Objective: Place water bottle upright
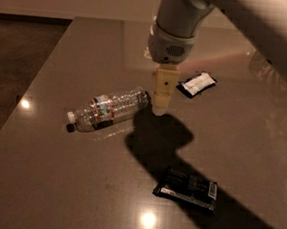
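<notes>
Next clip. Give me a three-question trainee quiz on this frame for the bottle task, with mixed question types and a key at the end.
1. True or false: the water bottle stands upright on the table.
2. Where is the hand? A) right beside the bottle's base end; B) over the white-faced packet; C) over the dark snack packet.
3. Fill in: the bottle's white cap points toward the picture's ____ side.

Key: 1 false, it lies on its side. 2 A. 3 left.
</notes>
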Motion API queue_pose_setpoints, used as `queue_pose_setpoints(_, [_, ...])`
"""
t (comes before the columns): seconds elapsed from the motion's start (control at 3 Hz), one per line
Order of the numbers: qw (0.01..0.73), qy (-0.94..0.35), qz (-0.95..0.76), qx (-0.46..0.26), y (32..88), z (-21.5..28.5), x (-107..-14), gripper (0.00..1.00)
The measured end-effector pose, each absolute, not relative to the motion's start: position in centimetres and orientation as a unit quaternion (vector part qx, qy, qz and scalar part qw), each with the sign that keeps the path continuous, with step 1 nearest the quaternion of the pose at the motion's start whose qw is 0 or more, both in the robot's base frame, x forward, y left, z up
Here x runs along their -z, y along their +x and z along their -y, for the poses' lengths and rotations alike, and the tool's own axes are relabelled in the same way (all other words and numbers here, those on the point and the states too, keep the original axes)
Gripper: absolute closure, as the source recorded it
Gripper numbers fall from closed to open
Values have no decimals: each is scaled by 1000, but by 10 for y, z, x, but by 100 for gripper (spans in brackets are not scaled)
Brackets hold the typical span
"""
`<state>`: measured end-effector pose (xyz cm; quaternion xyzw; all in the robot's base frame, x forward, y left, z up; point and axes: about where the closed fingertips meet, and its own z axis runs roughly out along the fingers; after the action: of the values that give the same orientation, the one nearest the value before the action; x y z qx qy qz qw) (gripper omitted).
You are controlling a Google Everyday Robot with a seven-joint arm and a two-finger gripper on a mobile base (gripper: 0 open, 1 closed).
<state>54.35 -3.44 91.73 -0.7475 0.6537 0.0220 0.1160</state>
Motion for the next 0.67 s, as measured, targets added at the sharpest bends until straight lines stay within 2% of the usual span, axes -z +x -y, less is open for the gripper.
queue_pose_setpoints(0.67, [86,-818,-568,-20,527,-43,-876,0])
